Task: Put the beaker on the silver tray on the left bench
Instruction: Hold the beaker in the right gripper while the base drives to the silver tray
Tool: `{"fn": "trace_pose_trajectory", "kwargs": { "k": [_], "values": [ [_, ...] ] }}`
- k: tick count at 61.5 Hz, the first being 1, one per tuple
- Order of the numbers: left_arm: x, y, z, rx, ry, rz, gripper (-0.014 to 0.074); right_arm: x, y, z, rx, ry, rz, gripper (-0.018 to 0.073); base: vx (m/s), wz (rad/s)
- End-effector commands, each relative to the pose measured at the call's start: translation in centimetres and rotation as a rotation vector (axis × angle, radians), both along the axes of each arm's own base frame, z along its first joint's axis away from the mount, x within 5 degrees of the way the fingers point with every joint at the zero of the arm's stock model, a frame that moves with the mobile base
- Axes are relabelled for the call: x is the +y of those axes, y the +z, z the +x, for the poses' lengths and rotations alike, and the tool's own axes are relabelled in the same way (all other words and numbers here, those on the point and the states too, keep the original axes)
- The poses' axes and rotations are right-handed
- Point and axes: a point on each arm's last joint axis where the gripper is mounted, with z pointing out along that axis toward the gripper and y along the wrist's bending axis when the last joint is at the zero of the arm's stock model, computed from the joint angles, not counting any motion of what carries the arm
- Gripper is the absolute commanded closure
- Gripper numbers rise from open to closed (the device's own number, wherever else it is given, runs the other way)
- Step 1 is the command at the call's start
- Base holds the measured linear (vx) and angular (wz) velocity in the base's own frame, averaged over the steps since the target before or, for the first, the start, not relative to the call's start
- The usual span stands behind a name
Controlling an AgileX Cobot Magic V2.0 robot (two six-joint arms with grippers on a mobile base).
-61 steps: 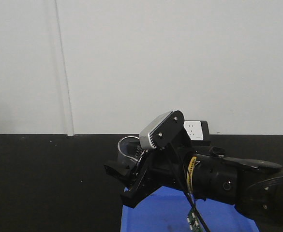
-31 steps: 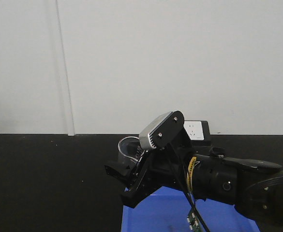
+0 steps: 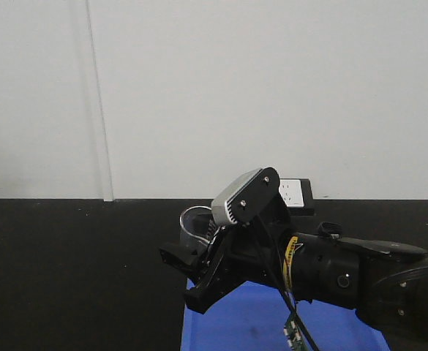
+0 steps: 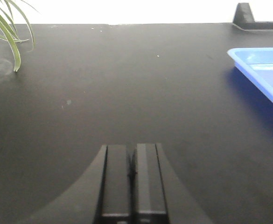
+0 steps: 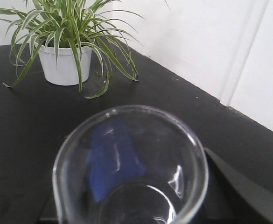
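The beaker (image 3: 192,223) is a small clear glass cup with a pouring lip, held upright above a black bench top (image 3: 67,278). My right gripper (image 3: 188,272) is shut on it. In the right wrist view the beaker (image 5: 131,168) fills the lower frame, mouth toward the camera, with the right gripper (image 5: 136,207) round it and one dark finger (image 5: 241,189) showing on the right. My left gripper (image 4: 132,156) is shut with nothing in it, low over the black bench top (image 4: 127,84). The silver tray is out of view.
A bright blue plastic tray (image 3: 250,322) lies under my right arm; its corner (image 4: 262,70) shows right of the left gripper. A potted spider plant (image 5: 64,42) stands on the bench ahead of the beaker. A black socket box (image 3: 298,196) sits against the white wall.
The front view has shifted a little: the wall seam has slid right and the bench's back edge sits higher. A green leaf now shows at the left edge. The right gripper still holds the beaker.
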Motion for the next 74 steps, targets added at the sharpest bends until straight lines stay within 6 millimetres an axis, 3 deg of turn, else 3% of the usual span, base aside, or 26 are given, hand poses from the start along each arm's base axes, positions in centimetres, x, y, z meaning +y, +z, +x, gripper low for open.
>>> {"fn": "trace_pose_trajectory", "kwargs": {
  "k": [1,74],
  "values": [
    [0.05,0.18,0.18,-0.072,0.009,-0.01,0.0595,-0.24,2.79,-0.58,-0.059,0.012,0.07,0.0573,-0.14,-0.05],
    [0.05,0.18,0.18,-0.072,0.009,-0.01,0.0595,-0.23,2.8,-0.59,-0.059,0.013,0.071,0.0573,-0.21,0.03]
  ]
}}
